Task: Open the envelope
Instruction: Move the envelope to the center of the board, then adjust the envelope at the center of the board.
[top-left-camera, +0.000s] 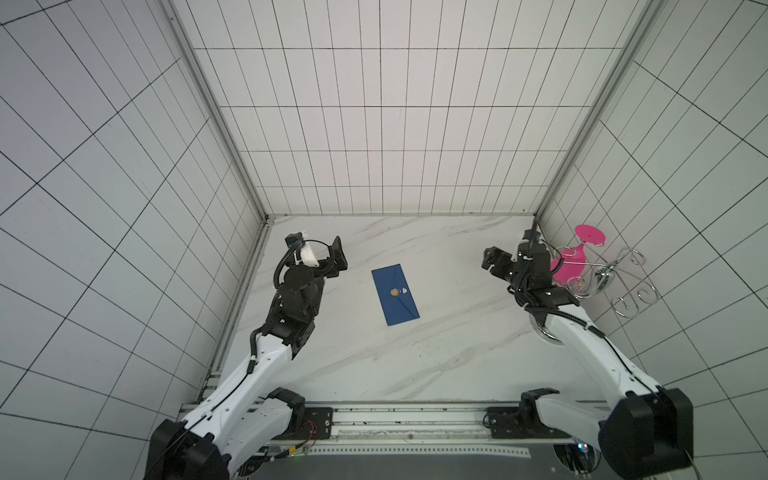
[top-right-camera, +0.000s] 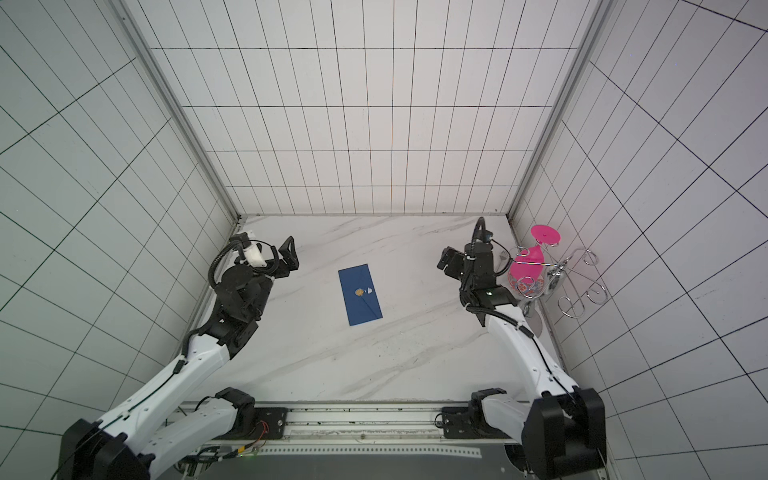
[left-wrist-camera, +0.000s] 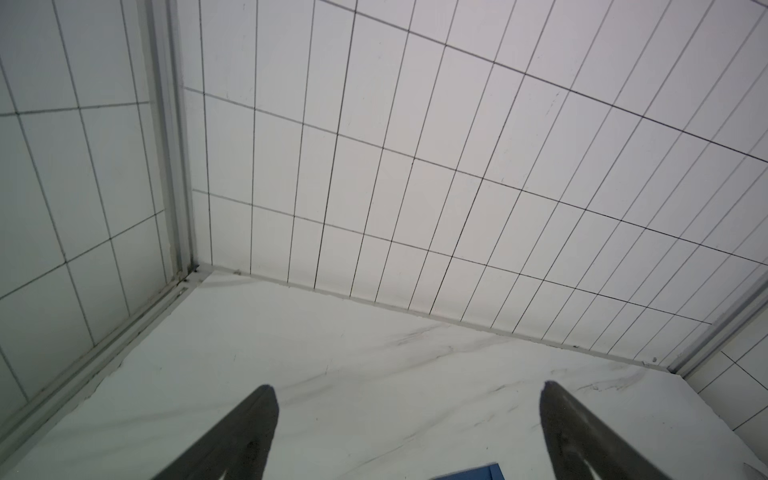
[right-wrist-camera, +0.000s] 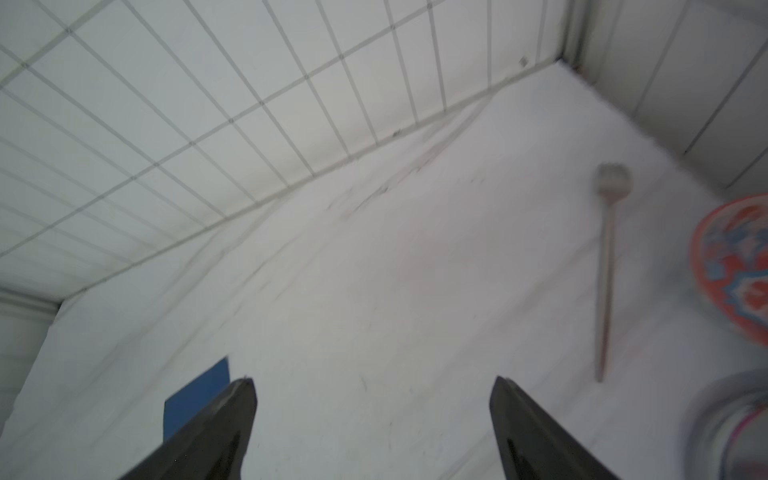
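Observation:
The dark blue envelope (top-left-camera: 395, 296) (top-right-camera: 360, 295) lies flat in the middle of the marble table, long side running front to back. Its flap is down, with a small gold seal (top-left-camera: 394, 292) and a tiny white mark (top-left-camera: 404, 289) beside it. My left gripper (top-left-camera: 338, 257) (top-right-camera: 291, 255) hovers to the left of the envelope, open and empty. My right gripper (top-left-camera: 491, 259) (top-right-camera: 445, 259) hovers to its right, open and empty too. Only an envelope corner (left-wrist-camera: 478, 473) shows in the left wrist view, beyond the gripper (left-wrist-camera: 407, 386). In the blurred right wrist view, a corner (right-wrist-camera: 203, 388) shows beside one fingertip of the gripper (right-wrist-camera: 374, 380).
A pink wine glass (top-left-camera: 569, 266) hangs upside down on a chrome wire rack (top-left-camera: 623, 286) against the right wall. A metal spoon (right-wrist-camera: 606, 270) and a red-and-blue patterned bowl (right-wrist-camera: 735, 270) lie near the right arm. Tiled walls close in the left, back and right sides.

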